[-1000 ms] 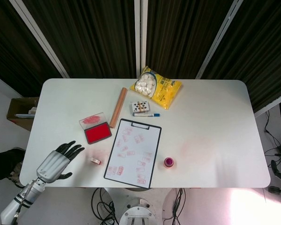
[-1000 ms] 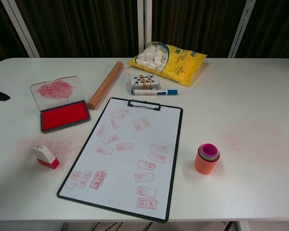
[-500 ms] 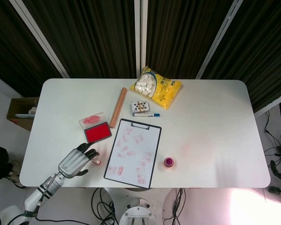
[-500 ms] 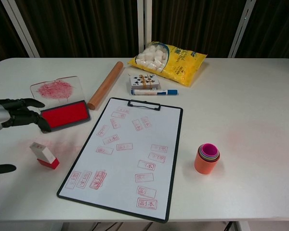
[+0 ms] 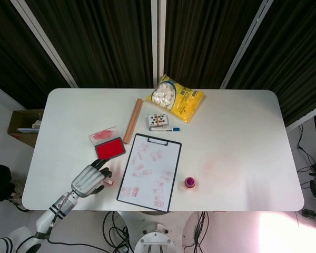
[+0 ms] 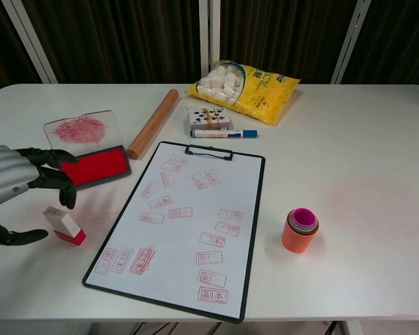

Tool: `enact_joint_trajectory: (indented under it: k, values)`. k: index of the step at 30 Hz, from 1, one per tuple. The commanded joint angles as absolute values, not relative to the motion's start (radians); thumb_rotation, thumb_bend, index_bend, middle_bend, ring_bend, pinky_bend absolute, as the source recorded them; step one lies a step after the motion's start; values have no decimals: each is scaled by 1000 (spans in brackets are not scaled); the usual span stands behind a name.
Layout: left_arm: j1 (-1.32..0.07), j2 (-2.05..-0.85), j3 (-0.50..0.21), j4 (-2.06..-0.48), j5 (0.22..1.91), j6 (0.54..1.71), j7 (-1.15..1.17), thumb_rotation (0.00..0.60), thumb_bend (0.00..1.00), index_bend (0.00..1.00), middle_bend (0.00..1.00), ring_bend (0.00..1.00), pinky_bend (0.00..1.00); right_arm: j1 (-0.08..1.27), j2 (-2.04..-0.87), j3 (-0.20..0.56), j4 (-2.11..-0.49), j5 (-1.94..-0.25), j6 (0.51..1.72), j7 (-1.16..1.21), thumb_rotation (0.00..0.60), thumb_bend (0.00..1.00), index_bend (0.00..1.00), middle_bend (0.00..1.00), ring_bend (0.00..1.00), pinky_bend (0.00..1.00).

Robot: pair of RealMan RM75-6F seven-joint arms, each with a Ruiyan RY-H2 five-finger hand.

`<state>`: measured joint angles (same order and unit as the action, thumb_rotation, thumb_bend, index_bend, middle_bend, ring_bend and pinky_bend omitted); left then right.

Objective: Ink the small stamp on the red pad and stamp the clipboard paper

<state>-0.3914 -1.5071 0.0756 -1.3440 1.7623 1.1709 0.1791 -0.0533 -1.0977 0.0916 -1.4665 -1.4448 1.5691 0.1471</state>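
The small stamp (image 6: pixel 65 226), white with a red base, stands upright on the table left of the clipboard (image 6: pixel 188 223); in the head view the stamp (image 5: pixel 109 182) peeks out by my fingers. My left hand (image 6: pixel 14 188) hovers just left of it with fingers spread and curved, thumb left of the stamp, holding nothing; from above the same left hand (image 5: pixel 88 180) shows near the table's front edge. The red ink pad (image 6: pixel 94 167) lies open just behind the hand, its stained lid (image 6: pixel 82 129) flipped back. The clipboard paper carries several red imprints. My right hand shows at the right edge of the head view.
A wooden rolling pin (image 6: pixel 153 123) lies behind the pad. A card box (image 6: pixel 209 117), a blue marker (image 6: pixel 223 133) and a yellow marshmallow bag (image 6: pixel 244 82) sit beyond the clipboard. Stacked coloured cups (image 6: pixel 300 229) stand right of it.
My left hand has come in from the left front corner toward the stamp and now hangs just left of it, with its thumb left of the stamp. The stamp has not moved.
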Motion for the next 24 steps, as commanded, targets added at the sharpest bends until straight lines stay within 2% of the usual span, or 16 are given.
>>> enact_joint_trajectory:
  k: [1,24]
  values:
    - [-396,-1514,79,-1339,1759,1168,177,600,261,427,427,118,209,-52,-1098,91,-1467,-1446,1567,145,600,316,0,0,0,0]
    - [-431,-1537,91,-1315,1727,1159,159,600,324,488,450,127,209,-39,-1101,88,-1473,-1431,1527,115,600,308,0,0,0,0]
